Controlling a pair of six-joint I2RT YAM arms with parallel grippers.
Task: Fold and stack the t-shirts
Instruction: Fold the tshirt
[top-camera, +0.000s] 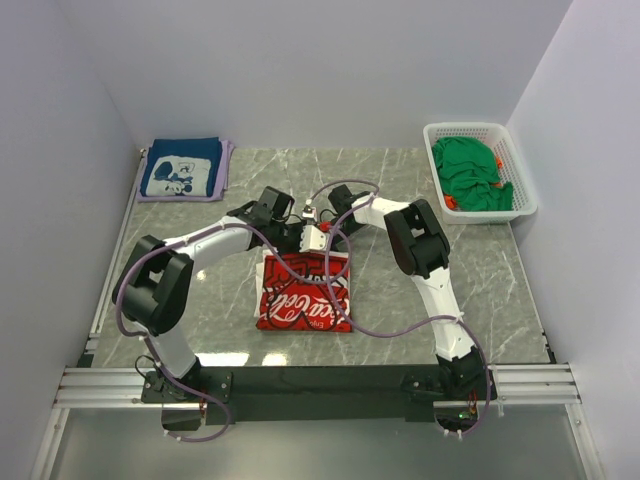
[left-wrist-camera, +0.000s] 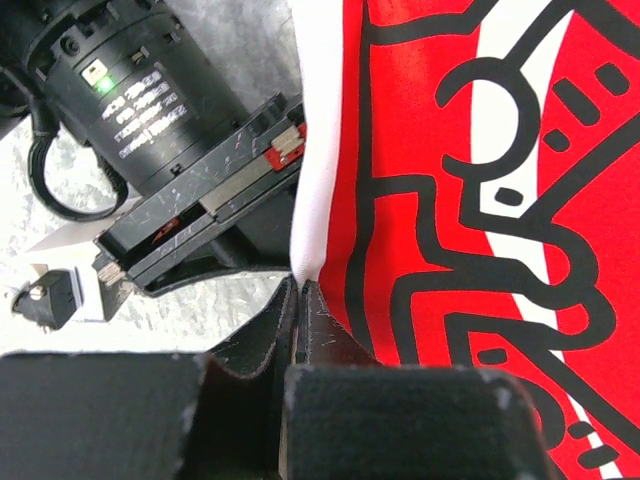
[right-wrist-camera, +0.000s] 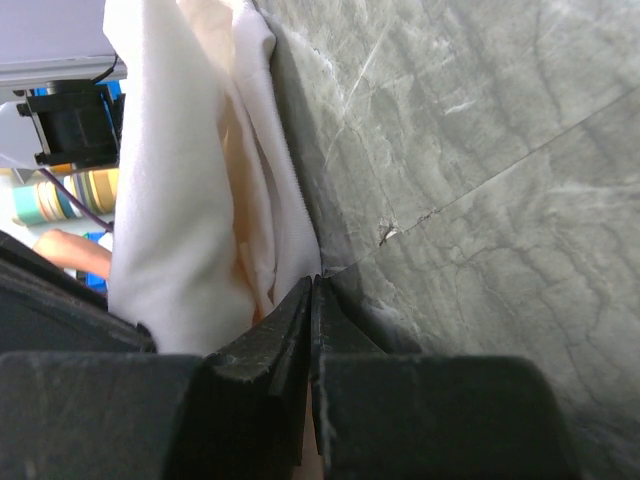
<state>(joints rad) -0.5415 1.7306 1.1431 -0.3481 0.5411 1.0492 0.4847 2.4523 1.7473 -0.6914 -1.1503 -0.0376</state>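
The white t-shirt with red-and-white lettering lies partly folded in the middle of the table, its far edge lifted. My left gripper is shut on that edge; in the left wrist view the white hem runs into the closed jaws of the left gripper, beside the red print. My right gripper is right next to it, and in its wrist view the right gripper is shut on bunched white cloth. A folded navy t-shirt lies at the back left. Green t-shirts fill the basket.
The white lattice basket stands at the back right corner. Under the navy shirt is a pale purple cloth. Grey marble tabletop surrounds the shirt, and white walls close in the back and sides. The right arm's wrist is close to the left fingers.
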